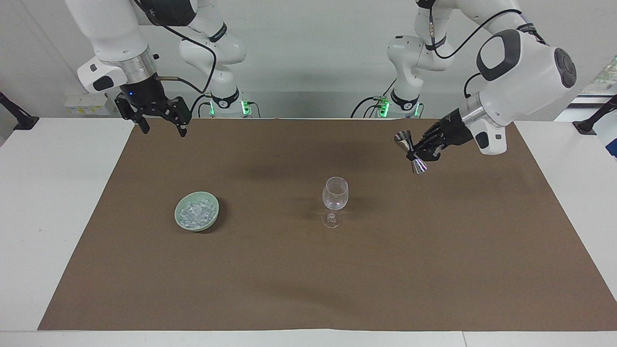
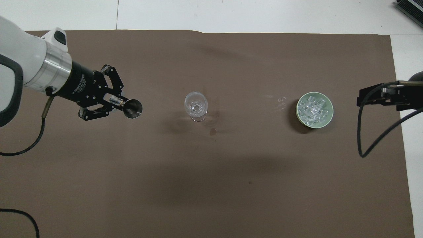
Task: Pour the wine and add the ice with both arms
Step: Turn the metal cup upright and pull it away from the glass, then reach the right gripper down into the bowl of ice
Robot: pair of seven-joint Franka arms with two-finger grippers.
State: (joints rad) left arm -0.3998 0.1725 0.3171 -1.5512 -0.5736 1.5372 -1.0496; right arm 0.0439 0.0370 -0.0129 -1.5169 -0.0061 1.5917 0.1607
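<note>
Left hand (image 1: 417, 153) of mine grips a steel jigger (image 1: 410, 152) over the brown mat (image 1: 308, 270); right hand (image 1: 159, 117) hangs open. Ice (image 1: 195, 213) fills the green bowl (image 1: 181, 222), well apart from the wine glass (image 1: 334, 200).

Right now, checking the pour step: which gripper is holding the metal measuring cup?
The left gripper, shut on the jigger toward its end of the table; the right gripper hangs open and empty.

left tool (image 1: 415, 153) raised, fingers clamped | right tool (image 1: 159, 123) raised, fingers spread, already moving
</note>
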